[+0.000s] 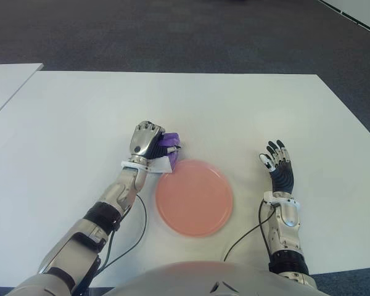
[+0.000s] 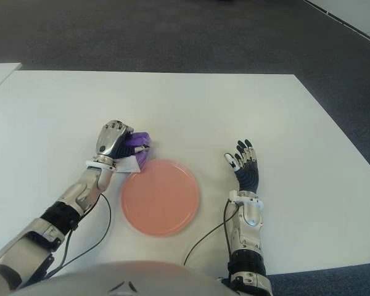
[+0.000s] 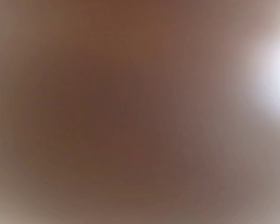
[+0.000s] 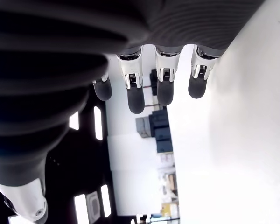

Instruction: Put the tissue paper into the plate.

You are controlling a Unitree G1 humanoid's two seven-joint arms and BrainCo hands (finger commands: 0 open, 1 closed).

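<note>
Here, a white table (image 1: 246,111) is shown with a pink plate (image 1: 195,197) centred. At its ten o'clock, the left hand (image 1: 149,140) is curled around the purple tissue paper (image 1: 170,141), held beside the rim. At three o'clock, the right hand (image 1: 279,165) is spread, holding nothing. Grasping is judged underway; carrying over the plate is needed next.

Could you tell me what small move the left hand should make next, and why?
Probably carry the left hand a little to its right, over the plate, then release: its fingers are curled on the tissue paper, which sits just off the plate's rim, not inside.
</note>
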